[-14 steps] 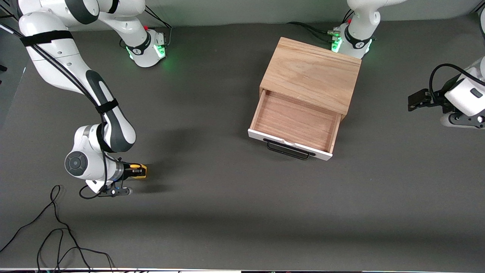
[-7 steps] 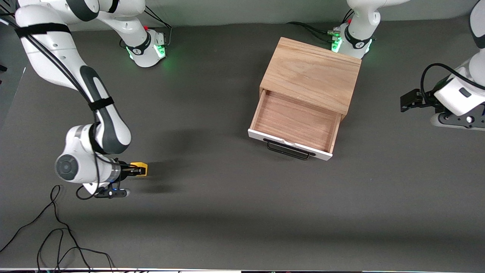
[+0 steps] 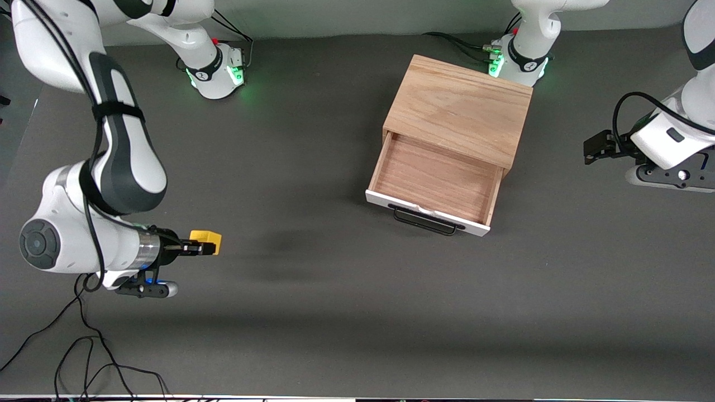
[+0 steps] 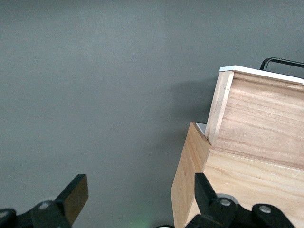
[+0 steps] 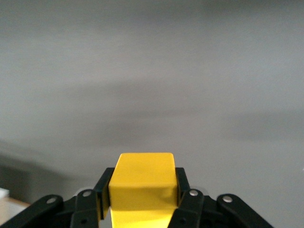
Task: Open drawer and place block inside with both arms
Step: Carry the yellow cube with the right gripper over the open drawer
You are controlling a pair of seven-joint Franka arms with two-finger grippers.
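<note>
Risen right end effector [image 3: 208,244] carries block [image 3: 205,242] above table [image 3: 313,312].

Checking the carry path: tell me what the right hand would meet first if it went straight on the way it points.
The table top: the right hand, shut on the block, points nearly straight down at bare table.

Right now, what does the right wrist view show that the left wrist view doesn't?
Only the right wrist view: the right gripper shut on the yellow block, over bare table.

Only the left wrist view: the left gripper, fingers wide apart, with the wooden cabinet and the drawer's black handle.

Both: the dark grey table, part of the pulled-out drawer and that arm's own fingers.
</note>
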